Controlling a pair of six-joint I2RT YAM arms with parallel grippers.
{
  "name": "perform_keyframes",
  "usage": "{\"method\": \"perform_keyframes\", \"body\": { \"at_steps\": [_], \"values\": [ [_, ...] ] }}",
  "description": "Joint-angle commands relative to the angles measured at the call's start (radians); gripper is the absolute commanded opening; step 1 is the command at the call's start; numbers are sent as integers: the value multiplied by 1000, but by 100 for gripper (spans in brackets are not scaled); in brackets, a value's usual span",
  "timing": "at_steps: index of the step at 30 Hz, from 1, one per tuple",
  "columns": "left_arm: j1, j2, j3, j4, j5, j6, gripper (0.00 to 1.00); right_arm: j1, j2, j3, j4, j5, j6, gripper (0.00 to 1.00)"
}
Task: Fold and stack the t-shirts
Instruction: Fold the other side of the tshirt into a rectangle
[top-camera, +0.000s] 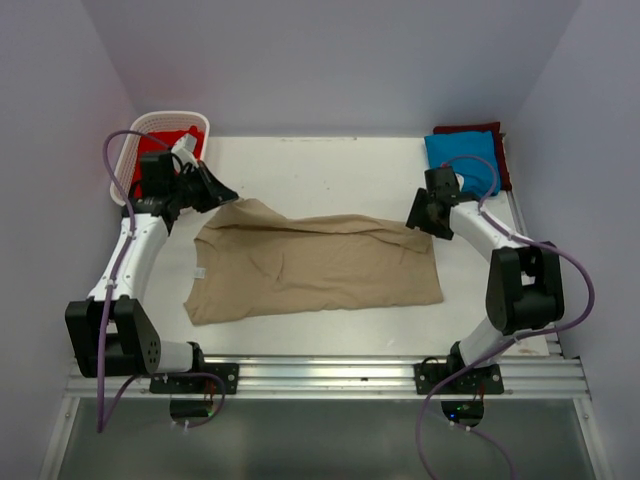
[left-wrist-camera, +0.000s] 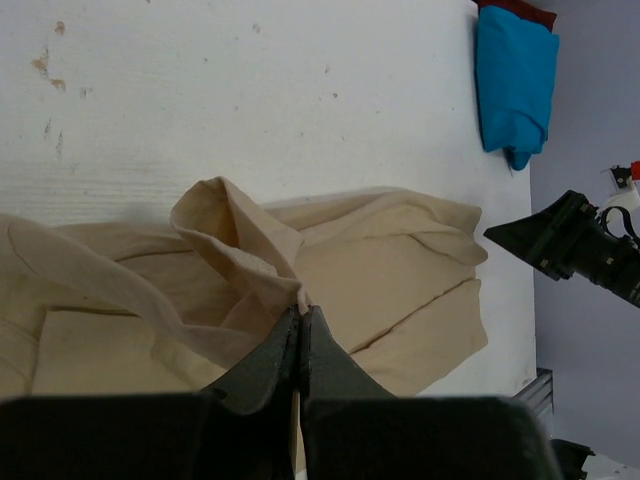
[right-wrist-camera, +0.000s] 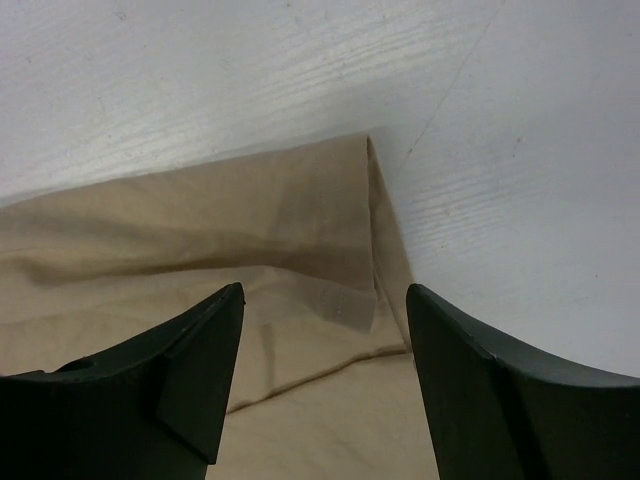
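A tan t-shirt (top-camera: 315, 265) lies spread across the middle of the white table, its far edge folded over. My left gripper (top-camera: 228, 196) is shut on a pinch of that tan cloth (left-wrist-camera: 285, 270) at the shirt's far left corner, lifting it well up. My right gripper (right-wrist-camera: 325, 295) stands open just above the shirt's far right corner (right-wrist-camera: 340, 230), nothing between its fingers (right-wrist-camera: 200, 350). A folded blue t-shirt (top-camera: 462, 160) lies on a dark maroon one (top-camera: 500, 150) at the back right. A red t-shirt (top-camera: 160, 148) sits in the basket.
A white lattice basket (top-camera: 150, 130) stands at the back left corner beside the left arm. Grey walls enclose the table on three sides. The table's right edge (left-wrist-camera: 520, 300) runs close to the tan shirt's corner.
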Motion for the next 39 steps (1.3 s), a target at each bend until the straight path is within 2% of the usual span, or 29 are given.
{"method": "perform_keyframes", "body": {
  "at_steps": [1,7,9,12,16,28,39],
  "values": [
    [8,-4,-15,-6,16,25,0,3,24,51,-6,55,15,70],
    [8,-2,-15,-8,14,28,0,2,111,115,-4,107,36,63],
    [8,-1,-17,-8,16,28,0,-1,156,135,-9,113,54,57],
    [8,-2,-8,-21,11,34,0,-1,202,158,-55,104,96,52],
    [6,-1,5,-38,2,46,0,-1,170,103,-55,83,139,49],
    [8,5,8,-43,4,46,0,-1,15,-6,-70,64,150,49],
    [8,5,-2,-54,0,62,0,-1,47,-50,-35,6,153,45]
  ]
}}
